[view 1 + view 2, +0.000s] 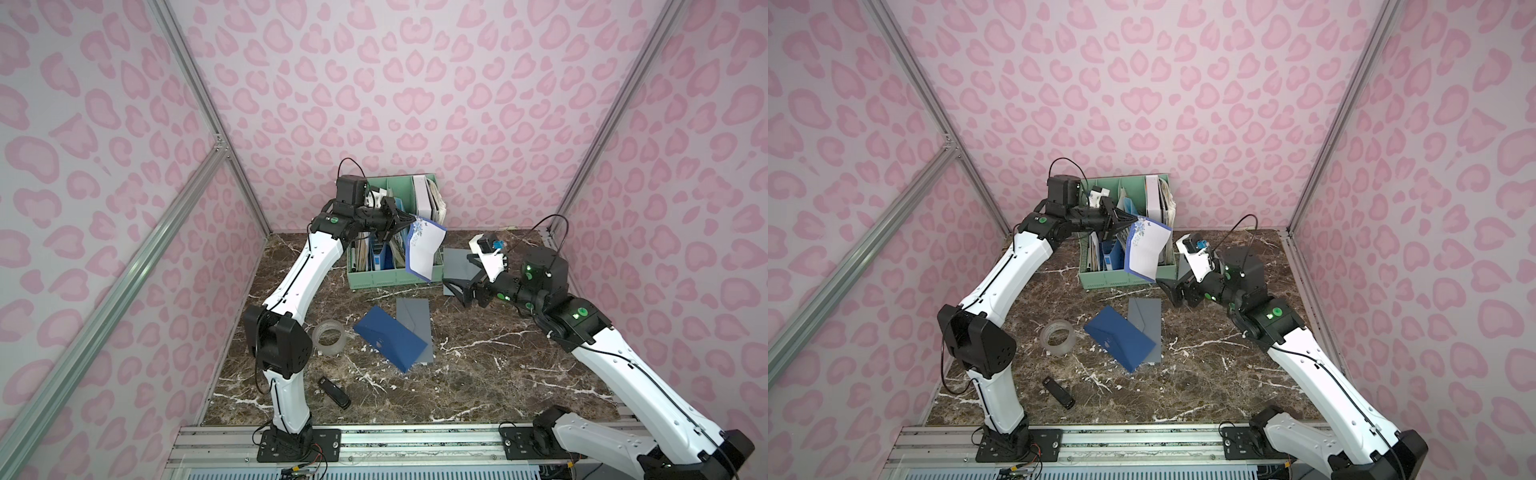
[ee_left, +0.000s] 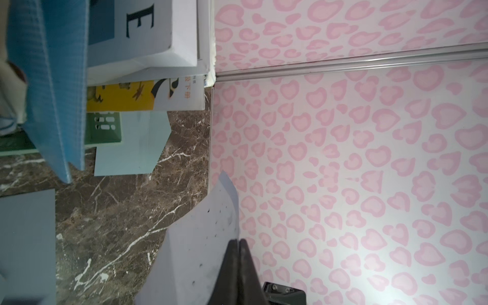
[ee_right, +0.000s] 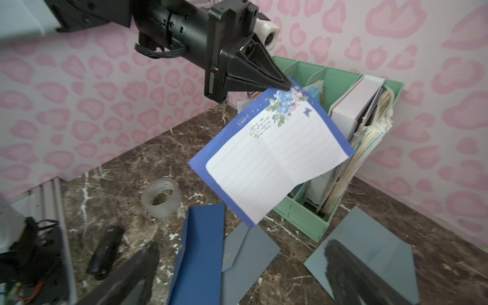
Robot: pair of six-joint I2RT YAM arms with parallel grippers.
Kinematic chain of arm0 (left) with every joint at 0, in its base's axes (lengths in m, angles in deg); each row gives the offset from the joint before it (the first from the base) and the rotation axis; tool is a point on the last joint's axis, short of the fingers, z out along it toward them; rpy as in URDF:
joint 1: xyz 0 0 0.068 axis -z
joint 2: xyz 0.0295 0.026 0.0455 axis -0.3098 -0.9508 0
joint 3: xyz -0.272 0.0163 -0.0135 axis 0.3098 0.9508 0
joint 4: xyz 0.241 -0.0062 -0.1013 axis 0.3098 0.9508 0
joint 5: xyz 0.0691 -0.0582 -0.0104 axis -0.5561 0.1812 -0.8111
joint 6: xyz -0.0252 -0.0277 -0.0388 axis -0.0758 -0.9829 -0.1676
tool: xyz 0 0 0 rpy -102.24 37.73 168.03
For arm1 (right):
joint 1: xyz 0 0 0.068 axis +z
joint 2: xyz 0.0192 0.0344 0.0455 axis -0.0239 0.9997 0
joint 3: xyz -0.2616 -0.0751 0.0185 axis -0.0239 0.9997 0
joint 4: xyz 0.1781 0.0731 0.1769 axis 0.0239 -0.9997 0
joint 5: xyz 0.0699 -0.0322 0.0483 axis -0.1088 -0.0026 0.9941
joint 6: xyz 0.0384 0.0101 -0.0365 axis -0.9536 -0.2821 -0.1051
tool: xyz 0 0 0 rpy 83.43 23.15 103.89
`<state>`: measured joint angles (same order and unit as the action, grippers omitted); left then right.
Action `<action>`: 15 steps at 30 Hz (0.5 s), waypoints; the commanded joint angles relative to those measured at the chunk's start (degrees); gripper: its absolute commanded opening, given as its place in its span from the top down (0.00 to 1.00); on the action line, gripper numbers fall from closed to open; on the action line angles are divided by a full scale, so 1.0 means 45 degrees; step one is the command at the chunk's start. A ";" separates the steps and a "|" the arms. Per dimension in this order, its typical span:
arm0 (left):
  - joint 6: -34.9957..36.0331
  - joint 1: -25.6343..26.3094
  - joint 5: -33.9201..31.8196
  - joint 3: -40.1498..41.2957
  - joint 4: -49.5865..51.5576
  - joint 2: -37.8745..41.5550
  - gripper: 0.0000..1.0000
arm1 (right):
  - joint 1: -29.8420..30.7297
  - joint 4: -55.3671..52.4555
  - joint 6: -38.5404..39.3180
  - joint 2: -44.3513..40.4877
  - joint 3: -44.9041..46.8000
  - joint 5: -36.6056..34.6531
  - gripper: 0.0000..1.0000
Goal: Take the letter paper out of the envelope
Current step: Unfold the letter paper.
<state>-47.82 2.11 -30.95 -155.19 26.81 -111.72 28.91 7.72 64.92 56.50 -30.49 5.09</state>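
Right wrist view gives us the left claw (image 3: 286,85) clenched on one corner of the letter (image 3: 274,158), which hangs before the rack (image 3: 303,221) at the counter's (image 3: 118,169) back edge, clear of the blue envelope (image 3: 200,253) lying mid-counter. Our right claw (image 1: 462,275) stands released, empty, near the sheet's lower edge. So small a pinch, we judge, may let it slip or tear if it snags.

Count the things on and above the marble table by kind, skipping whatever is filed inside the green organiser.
Mint-green plastic file organiser: 1
Paper envelopes: 3 (dark blue envelope, grey envelope beneath it, grey envelope beside the organiser)
Blue-bordered lined letter paper: 1
Clear tape roll: 1
Small black bar-shaped object: 1
Total: 7
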 commanded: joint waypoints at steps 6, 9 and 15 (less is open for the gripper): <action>0.0445 -0.0048 0.0325 0.0021 -0.1988 -0.0020 1.00 | -0.4090 0.1913 -0.5631 0.0653 0.0320 0.4769 0.02; -0.0227 -0.0047 0.0692 -0.0011 -0.2560 -0.0173 1.00 | -0.5139 0.3482 -0.7608 0.2020 0.0676 0.6942 0.02; -0.1949 0.0170 0.1409 0.0106 -0.3961 -0.0403 1.00 | -0.5020 0.5455 -0.6902 0.3284 0.0941 0.7247 0.02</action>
<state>-52.08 2.51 -27.54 -154.64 14.11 -113.25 6.27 22.78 35.41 70.05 -26.75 33.44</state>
